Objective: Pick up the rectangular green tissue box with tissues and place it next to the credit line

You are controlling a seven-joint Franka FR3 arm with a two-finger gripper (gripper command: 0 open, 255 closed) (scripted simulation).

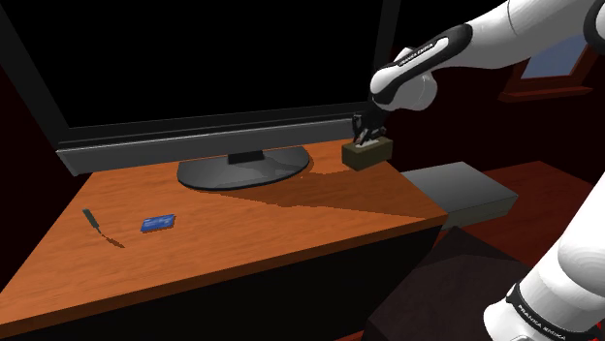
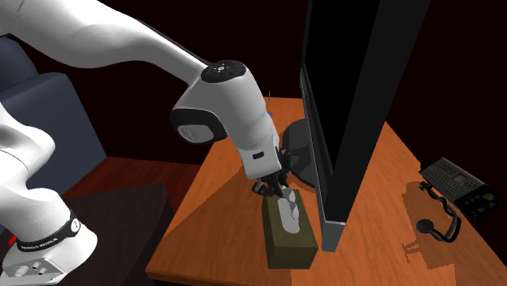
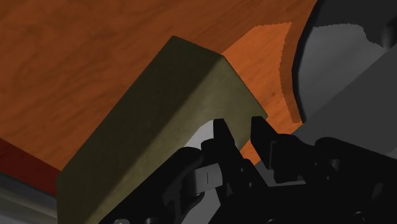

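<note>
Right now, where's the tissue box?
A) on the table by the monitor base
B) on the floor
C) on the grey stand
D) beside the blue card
A: the tissue box sits on the table next to the monitor base, with the gripper at its top; the blue card lies far off.

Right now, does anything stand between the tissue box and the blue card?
Partly: the monitor's stand base juts near the straight line from the olive tissue box to the blue card, closer to the box.

Qty: 1 tissue box (image 1: 369, 153), 1 TV (image 1: 223, 68), 1 blue card (image 1: 157, 223), 1 thin dark stick (image 1: 97, 225), 1 desk phone (image 2: 457, 183) w/ handset, 1 grey block (image 1: 461, 191), 1 surface (image 1: 291, 218).
</note>
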